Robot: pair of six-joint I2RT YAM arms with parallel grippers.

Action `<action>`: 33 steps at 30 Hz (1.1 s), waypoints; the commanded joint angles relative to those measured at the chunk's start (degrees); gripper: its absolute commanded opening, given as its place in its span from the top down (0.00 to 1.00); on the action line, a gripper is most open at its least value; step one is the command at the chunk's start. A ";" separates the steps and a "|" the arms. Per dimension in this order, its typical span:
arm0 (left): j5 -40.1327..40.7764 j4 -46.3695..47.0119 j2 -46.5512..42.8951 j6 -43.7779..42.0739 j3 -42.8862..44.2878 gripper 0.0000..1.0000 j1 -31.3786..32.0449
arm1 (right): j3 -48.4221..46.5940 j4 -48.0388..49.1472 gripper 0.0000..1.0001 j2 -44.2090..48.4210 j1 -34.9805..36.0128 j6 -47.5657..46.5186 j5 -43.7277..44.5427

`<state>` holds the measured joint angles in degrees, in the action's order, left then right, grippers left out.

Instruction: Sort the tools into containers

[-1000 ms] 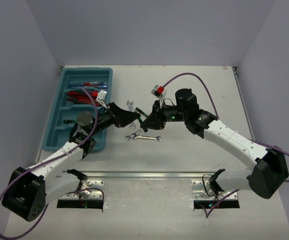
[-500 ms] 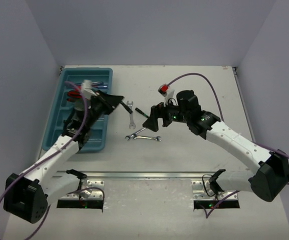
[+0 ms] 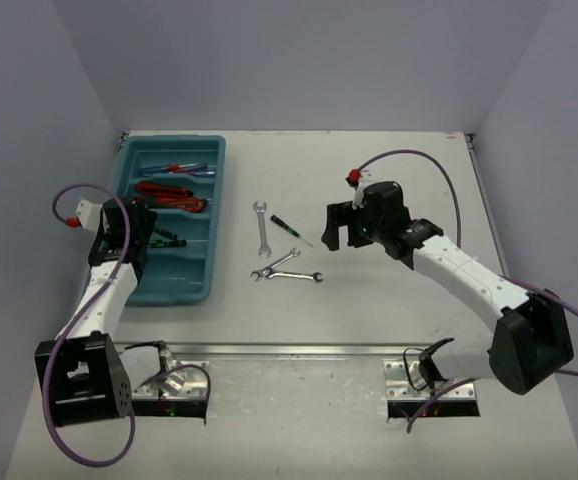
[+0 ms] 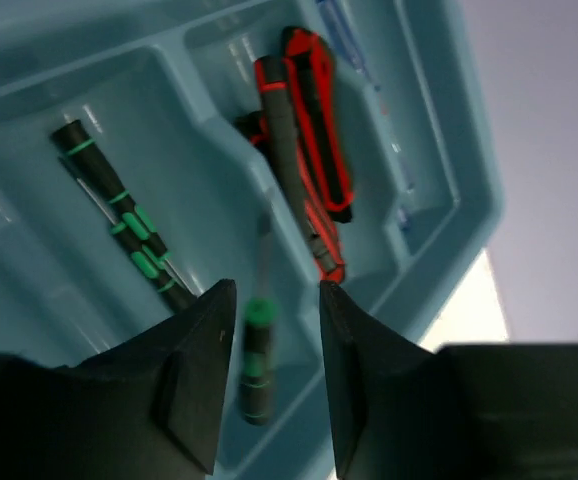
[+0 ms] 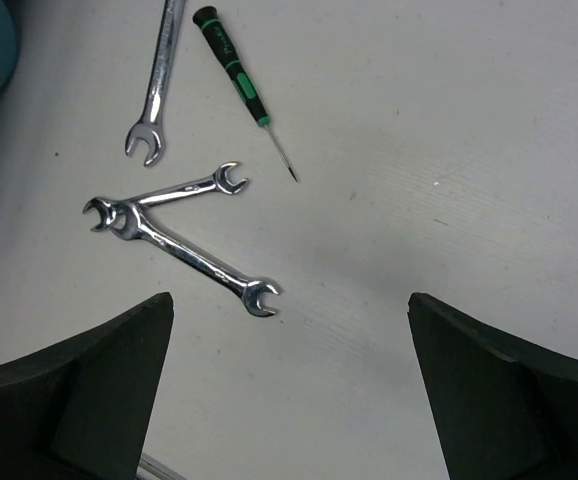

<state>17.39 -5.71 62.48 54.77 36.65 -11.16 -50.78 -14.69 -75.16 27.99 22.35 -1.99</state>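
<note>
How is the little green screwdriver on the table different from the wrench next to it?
The screwdriver has a black-and-green handle and a thin pointed tip. The wrench is all shiny silver, with a forked open end. Both lie flat on the table.

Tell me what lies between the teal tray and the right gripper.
A long silver wrench and a black-green screwdriver, seen in the top view.

Bright, even overhead light, soft faint shadows, slight blur in left wrist view.
</note>
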 commanded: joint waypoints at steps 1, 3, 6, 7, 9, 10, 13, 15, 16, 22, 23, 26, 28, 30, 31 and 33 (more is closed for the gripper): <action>0.07 0.89 1.37 -0.38 1.88 0.22 -1.41 | -5.06 -0.33 0.01 -7.72 0.14 -3.78 -0.25; -0.34 0.61 0.15 -0.55 1.62 0.06 -1.41 | -7.71 -0.95 0.02 -12.35 0.14 -5.03 -0.54; -1.24 -1.78 -4.18 -1.12 1.78 0.00 -1.41 | -15.68 -3.99 0.13 -22.94 0.84 -8.11 -3.04; -2.35 -2.41 -7.02 -1.55 1.84 0.00 -1.41 | -19.28 -5.48 0.16 -26.63 1.65 -9.48 -3.43; -5.28 -3.24 -9.48 -2.84 2.02 0.00 -1.32 | -27.20 -9.48 0.19 -31.07 3.48 -11.75 -1.02; -7.00 -4.00 -11.68 -3.98 2.02 0.00 -1.32 | -32.27 -12.25 0.22 -35.36 4.35 -12.71 0.61; -10.47 -6.03 -15.80 -6.51 1.99 0.00 -1.23 | -41.36 -15.74 0.24 -43.26 6.11 -15.05 1.63; -12.41 -8.45 -18.39 -8.73 2.11 0.00 -1.32 | -46.95 -17.92 0.26 -49.61 7.09 -16.03 1.87; -13.17 -8.79 -19.30 -9.25 2.18 0.00 -1.23 | -48.91 -19.87 0.28 -51.36 7.27 -16.31 2.93; -20.80 -8.82 -22.47 -13.43 3.57 0.00 -1.25 | -54.77 -21.43 0.60 -57.84 8.49 -18.36 3.17; -22.10 -8.86 -21.72 -14.33 3.86 0.00 -1.30 | -54.23 -20.82 0.68 -58.00 8.49 -18.69 3.38; -29.73 -7.22 -18.68 -15.93 3.44 0.00 -0.91 | -53.56 -19.08 0.97 -57.78 8.49 -19.22 3.46; -34.35 -3.44 -16.56 -16.95 2.05 0.00 0.83 | -50.37 -14.52 1.00 -54.72 8.57 -18.33 4.08; -34.61 -2.07 -14.53 -17.83 1.58 0.00 3.80 | -46.84 -11.44 1.00 -50.77 8.57 -17.63 5.03; -34.22 -1.07 -12.50 -18.49 1.82 0.00 7.44 | -44.31 -9.66 1.00 -46.96 8.50 -17.05 5.94; -35.79 4.61 -10.26 -18.64 1.00 0.00 13.90 | -39.66 -7.79 1.00 -39.55 8.49 -16.23 6.28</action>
<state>-12.12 -11.15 49.01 39.03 38.20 -6.40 -96.27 -29.12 -128.48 36.56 4.71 1.74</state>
